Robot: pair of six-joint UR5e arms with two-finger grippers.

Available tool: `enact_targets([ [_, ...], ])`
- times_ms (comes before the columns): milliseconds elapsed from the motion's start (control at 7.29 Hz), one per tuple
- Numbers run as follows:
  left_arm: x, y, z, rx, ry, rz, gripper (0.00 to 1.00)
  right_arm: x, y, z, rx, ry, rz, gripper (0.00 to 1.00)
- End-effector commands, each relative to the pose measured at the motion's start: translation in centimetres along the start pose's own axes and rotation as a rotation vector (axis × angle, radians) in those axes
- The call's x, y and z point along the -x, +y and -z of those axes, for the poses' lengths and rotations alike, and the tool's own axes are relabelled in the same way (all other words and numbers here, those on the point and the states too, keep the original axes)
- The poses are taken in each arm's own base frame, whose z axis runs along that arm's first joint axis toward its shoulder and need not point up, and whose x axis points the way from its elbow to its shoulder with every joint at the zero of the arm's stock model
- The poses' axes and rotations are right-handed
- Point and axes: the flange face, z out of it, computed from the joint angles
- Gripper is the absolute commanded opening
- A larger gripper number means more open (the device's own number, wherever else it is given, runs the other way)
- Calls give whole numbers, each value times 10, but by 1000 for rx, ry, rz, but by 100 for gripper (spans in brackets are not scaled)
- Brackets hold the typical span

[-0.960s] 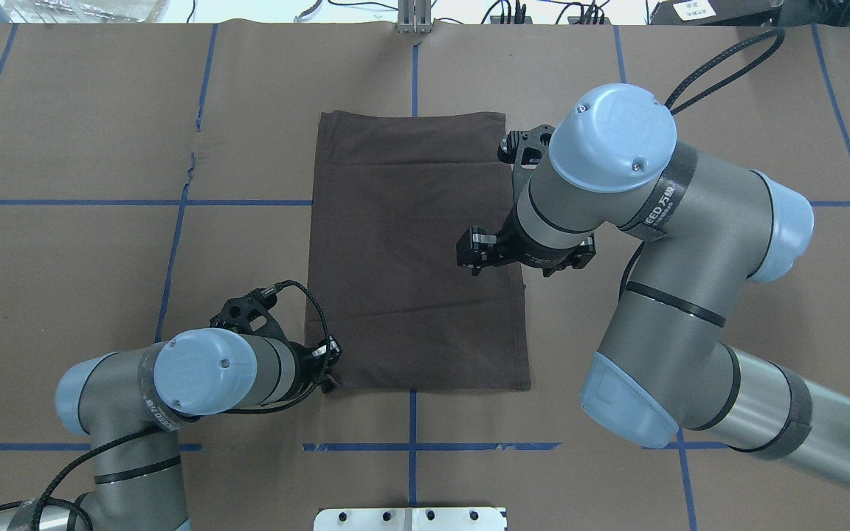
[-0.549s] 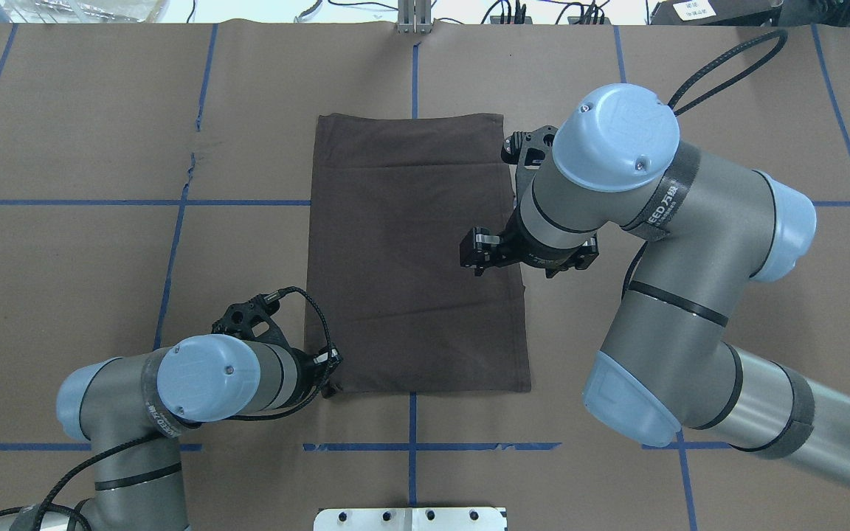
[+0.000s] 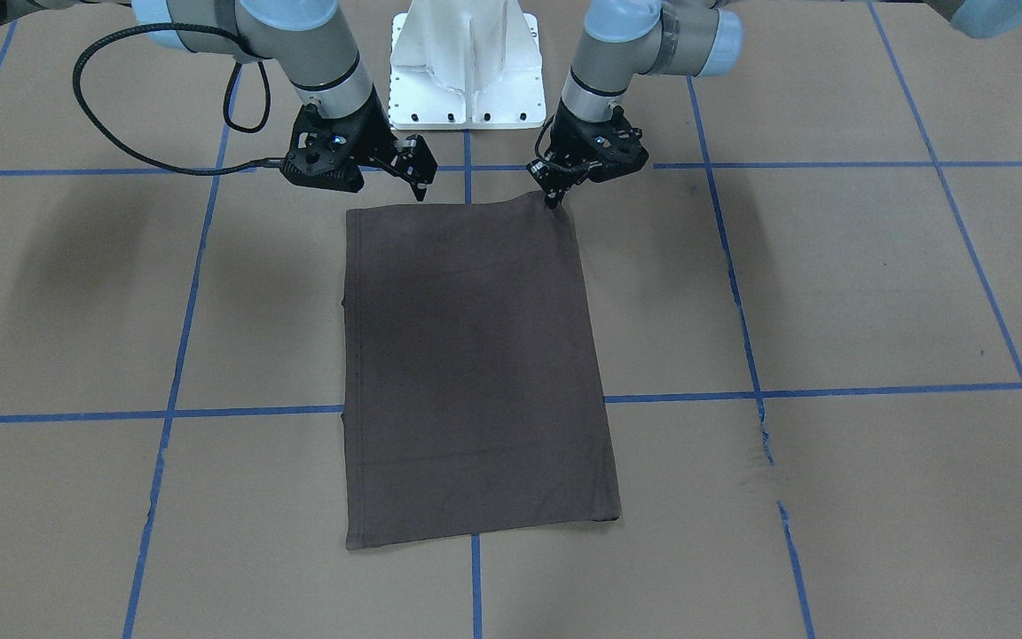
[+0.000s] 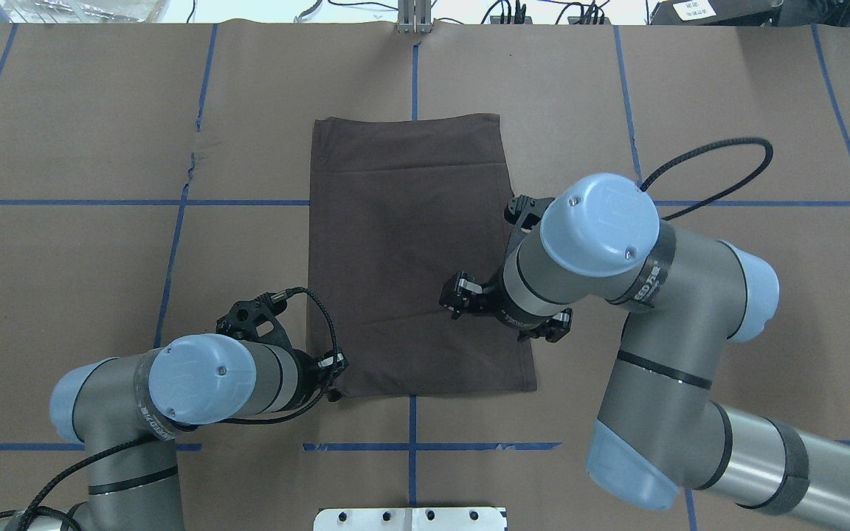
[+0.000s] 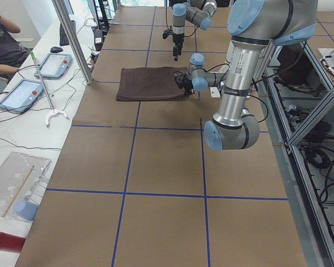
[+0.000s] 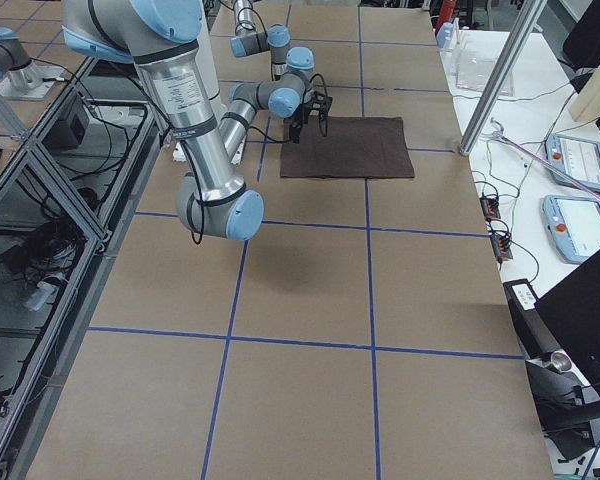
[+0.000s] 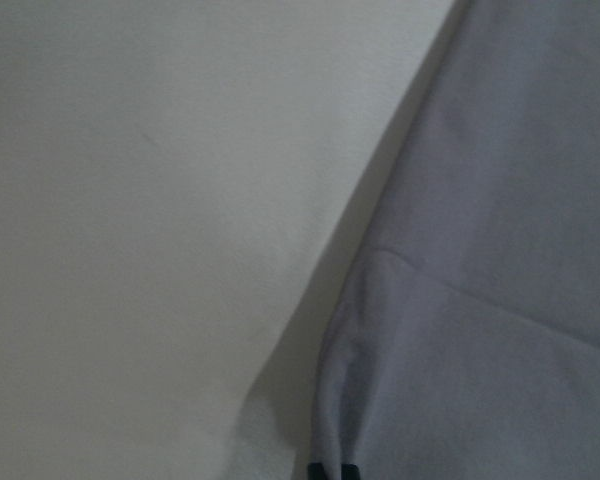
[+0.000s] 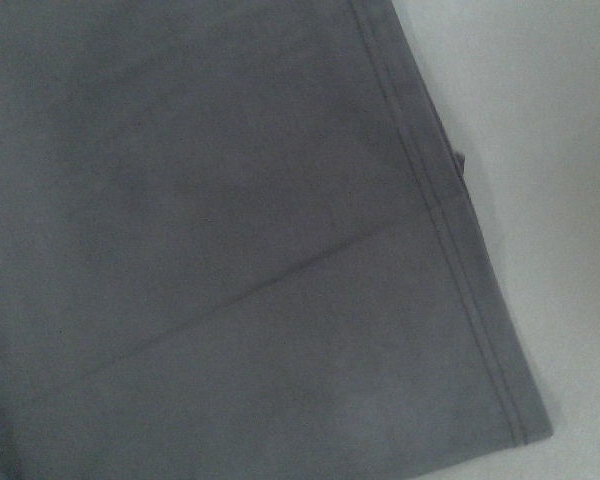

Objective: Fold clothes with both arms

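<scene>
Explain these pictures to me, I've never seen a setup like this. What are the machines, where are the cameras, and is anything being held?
These are two robot arms, the left arm and the right arm, standing at one edge of a paper-covered table. Each ends in a two-finger end effector. One picture looks down from behind the robot, one faces it from across the table, two look along the table from its ends, and two come from cameras on the wrists. A dark brown T-shirt, already folded into a rectangle, lies on the table. The left end effector appears to pinch a corner nearest the robot. The right end effector hovers over the cloth, looks open and holds nothing.
</scene>
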Motion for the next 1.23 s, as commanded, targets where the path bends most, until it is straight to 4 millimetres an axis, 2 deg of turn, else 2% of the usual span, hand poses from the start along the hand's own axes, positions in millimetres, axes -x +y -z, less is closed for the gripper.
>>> enact_targets([
  [0,-3,0,1,-2,6,-7,0,-9,39,-47,-77,3,-193,100],
  [274,-1,0,0,0,3,-7,0,-14,39,-85,-140,48,-307,100],
  [549,-5,2,2,5,9,-9,0,-20,33,-107,-166,87,-313,100],
  [1098,-5,1,2,3,8,-8,0,-23,40,-122,-162,114,-312,100],
])
